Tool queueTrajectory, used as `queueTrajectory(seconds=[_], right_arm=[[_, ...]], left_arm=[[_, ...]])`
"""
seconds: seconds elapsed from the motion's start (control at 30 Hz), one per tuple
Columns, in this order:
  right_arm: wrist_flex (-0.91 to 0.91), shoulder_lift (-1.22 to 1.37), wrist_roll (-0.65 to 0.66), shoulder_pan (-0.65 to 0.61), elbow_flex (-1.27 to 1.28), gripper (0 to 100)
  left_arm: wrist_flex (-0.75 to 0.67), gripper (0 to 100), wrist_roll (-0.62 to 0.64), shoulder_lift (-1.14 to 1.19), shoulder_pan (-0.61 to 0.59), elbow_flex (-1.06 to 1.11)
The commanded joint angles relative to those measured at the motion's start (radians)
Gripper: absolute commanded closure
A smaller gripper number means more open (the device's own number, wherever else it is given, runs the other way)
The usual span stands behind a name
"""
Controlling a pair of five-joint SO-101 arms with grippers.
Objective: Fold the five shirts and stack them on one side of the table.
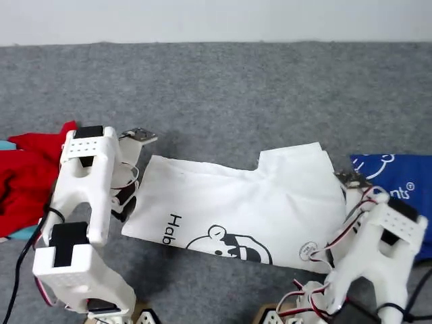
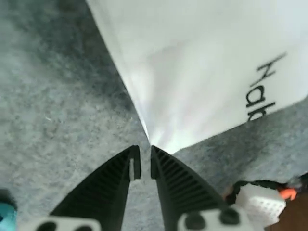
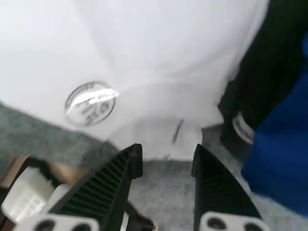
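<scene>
**No corner pinched, the shirt still loose**

The left claw (image 2: 145,153) is pressed together beside the very tip of a corner of the white shirt (image 1: 229,202), close to its black lettering. The right claw (image 3: 166,153) is spread over the shirt's opposite edge, gripping nothing. The shirt lies mid-tabletop (image 1: 236,88), with a red shirt (image 1: 27,175) near one end and a blue shirt (image 1: 398,182) just beside the other. I reckon so thin a pinch could slip under a pull, and the spread claw might snag blue cloth.
</scene>
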Motion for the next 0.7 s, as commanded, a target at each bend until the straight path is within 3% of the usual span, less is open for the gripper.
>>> queueTrajectory(seconds=[0.0,0.2,0.33,0.47,0.67], right_arm=[[0.142,-0.010,-0.009,0.010,-0.144,82.0],[0.188,0.002,-0.008,-0.022,-0.443,82.2],[0.143,0.090,0.058,-0.176,-0.717,82.2],[0.160,0.354,0.157,-0.283,-1.011,82.2],[0.280,0.828,0.391,-0.323,-1.453,82.2]], left_arm=[[0.026,95,0.048,-0.055,-0.008,-0.084],[0.100,95,0.120,-0.048,-0.003,-0.225],[0.094,95,0.153,-0.044,0.008,-0.242],[0.100,95,0.155,-0.046,0.029,-0.223],[0.094,95,0.155,-0.046,0.087,-0.180]])
